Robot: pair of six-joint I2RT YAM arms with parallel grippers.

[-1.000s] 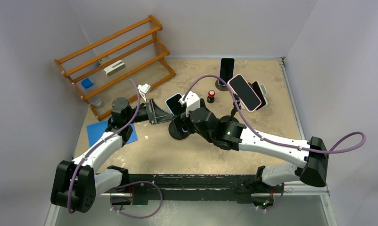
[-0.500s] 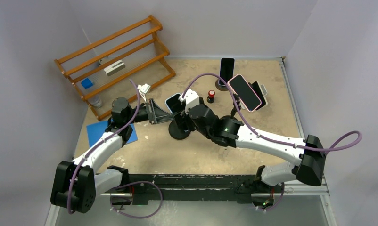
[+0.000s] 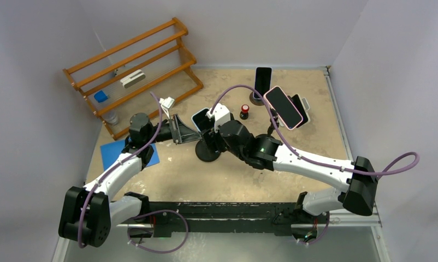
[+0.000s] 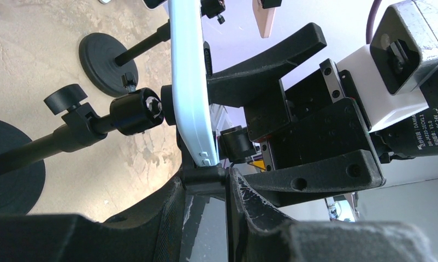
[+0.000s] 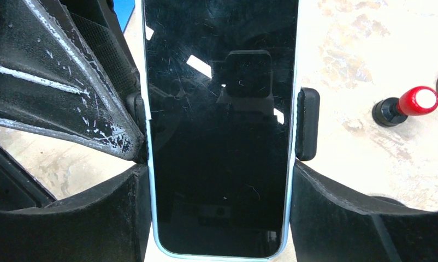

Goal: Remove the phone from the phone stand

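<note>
middle of the surface (image 3: 195,177): the phone (image 5: 219,109) sits in its phone stand (image 3: 207,154), screen towards the right pincer (image 5: 219,169), side clamps (image 5: 308,123) on its long edges. left pincer (image 4: 206,176) is closed on the stand's cradle bracket, bracing it. right pincer's fingers (image 5: 96,218) lie along both long edges below the clamps; whether they bear on the phone cannot be told. assessment: rigid, light, with a slick, breakable glass front; hold by the edges, not the screen. towards the far edge: red-capped bottle (image 3: 244,112); wooden rack (image 3: 135,71) at the far left corner.
</note>
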